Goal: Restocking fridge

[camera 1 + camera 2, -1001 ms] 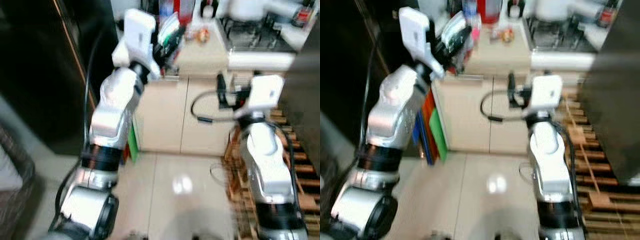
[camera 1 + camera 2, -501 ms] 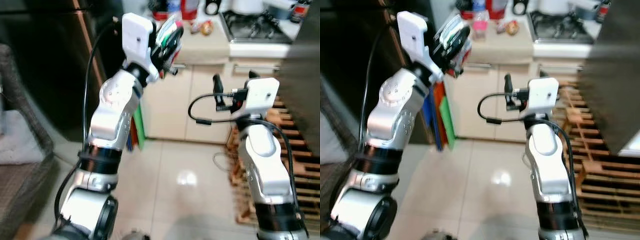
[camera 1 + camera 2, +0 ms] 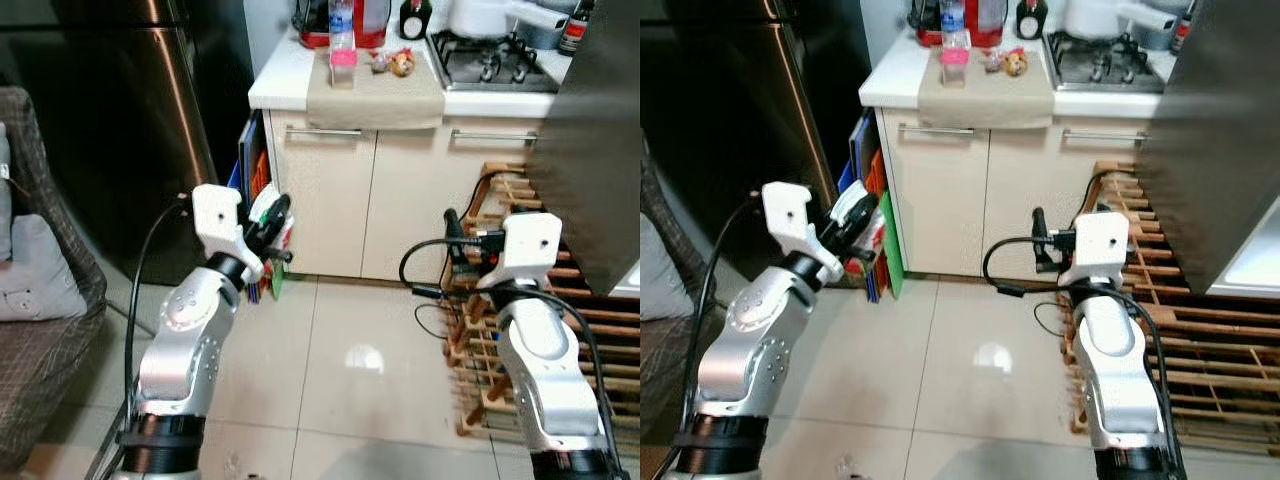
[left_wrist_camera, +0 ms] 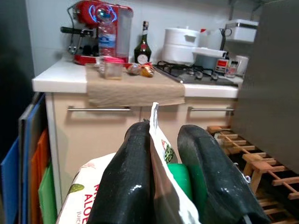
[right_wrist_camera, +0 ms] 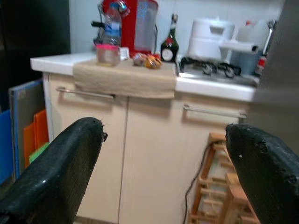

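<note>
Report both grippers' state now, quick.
Left gripper: shut on a juice pouch, pinched by its top edge.
Right gripper: open, holding nothing.

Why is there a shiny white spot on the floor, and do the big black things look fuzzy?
Left eye view: the spot is a lamp's glare on the glossy floor tiles. Left wrist view: the left gripper sits very close to the camera, but its fingers and the juice pouch look about as sharp as the counter. Right wrist view: the right gripper is fairly sharp, but the counter behind it blurs.
</note>
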Motion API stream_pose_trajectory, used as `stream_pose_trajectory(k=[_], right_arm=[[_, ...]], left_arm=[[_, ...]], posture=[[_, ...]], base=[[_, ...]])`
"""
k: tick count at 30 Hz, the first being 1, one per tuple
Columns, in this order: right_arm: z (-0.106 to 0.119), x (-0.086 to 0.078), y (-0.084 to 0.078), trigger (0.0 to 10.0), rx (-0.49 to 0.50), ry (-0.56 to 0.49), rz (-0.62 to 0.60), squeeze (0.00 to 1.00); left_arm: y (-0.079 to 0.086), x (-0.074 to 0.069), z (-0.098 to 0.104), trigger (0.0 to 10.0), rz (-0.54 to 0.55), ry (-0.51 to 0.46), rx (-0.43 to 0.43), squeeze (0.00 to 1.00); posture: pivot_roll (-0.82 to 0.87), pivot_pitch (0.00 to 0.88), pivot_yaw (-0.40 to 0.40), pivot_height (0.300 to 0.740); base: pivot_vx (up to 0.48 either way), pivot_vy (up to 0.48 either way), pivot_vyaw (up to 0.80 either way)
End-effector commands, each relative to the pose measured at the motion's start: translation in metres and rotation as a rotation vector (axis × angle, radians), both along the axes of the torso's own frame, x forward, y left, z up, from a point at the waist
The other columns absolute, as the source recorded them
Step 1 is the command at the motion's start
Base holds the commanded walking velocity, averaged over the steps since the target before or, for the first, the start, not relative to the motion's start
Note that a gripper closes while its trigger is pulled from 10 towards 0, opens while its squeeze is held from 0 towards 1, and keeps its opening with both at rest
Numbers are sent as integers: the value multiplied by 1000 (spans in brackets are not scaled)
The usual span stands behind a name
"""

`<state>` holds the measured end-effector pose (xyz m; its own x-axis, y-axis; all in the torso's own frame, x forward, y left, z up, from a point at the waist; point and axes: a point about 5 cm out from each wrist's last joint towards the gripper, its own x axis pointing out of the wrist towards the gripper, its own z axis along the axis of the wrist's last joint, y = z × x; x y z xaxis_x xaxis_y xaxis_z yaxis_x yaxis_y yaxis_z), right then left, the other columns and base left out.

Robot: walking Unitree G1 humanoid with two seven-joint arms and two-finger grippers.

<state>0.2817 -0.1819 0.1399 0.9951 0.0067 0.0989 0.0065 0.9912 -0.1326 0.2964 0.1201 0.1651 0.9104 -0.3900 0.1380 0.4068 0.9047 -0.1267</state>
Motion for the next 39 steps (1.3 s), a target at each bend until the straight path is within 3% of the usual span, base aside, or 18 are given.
stream_pose_trajectory(k=[1, 16, 20, 39], right_arm=[[5, 5, 0, 10000, -4, -21, -1, 43], [-1, 5, 3, 10000, -9, -14, 4, 43], [4, 4, 14, 10000, -20, -29, 38, 47], [2, 11, 19, 10000, -23, -35, 40, 51]], left_arm=[[-8, -3, 6, 10000, -56, -17, 18, 0], [-23, -7, 8, 10000, -169, -36, 41, 0], [-32, -8, 21, 10000, -197, -75, 30, 0], [-28, 5, 29, 10000, -208, -102, 44, 0]], posture=[[-52, 0, 73, 740], [-55, 0, 86, 740], [-61, 0, 85, 740], [-47, 0, 86, 740]], base=[[0, -439, 0], [0, -438, 0], [0, -439, 0], [0, -438, 0]])
